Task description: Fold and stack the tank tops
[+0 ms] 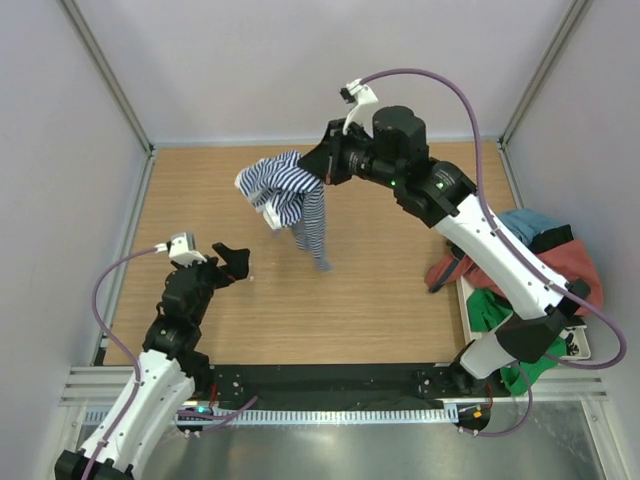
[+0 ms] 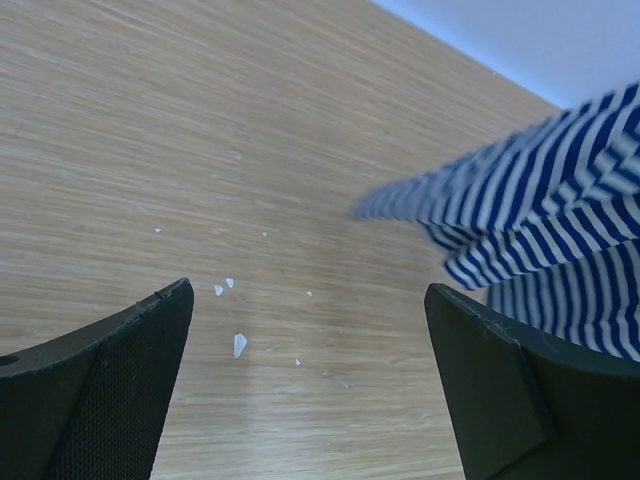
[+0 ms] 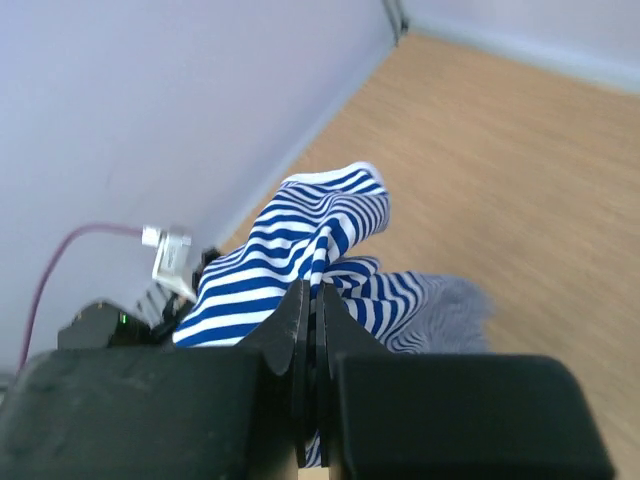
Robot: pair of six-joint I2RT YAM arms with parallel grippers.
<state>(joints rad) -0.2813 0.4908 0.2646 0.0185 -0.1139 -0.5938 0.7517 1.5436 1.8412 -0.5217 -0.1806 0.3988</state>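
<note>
Looked down on a pale wood table (image 1: 380, 300) boxed in by plain grey walls. Found the left gripper (image 1: 238, 262) spread wide and empty over the table, with small white flecks (image 2: 238, 345) just ahead of its fingers. Saw the striped tank top (image 1: 290, 195) ahead and to that gripper's right, well apart from it, hanging bunched with one end trailing down. Found the right gripper (image 1: 322, 165) pinched shut on its upper edge, cloth draping below the fingers. Noted the rust-red tank top (image 1: 575, 262) back beside the right arm, heaped with green cloth (image 1: 488, 308) and blue cloth (image 1: 522, 222).
</note>
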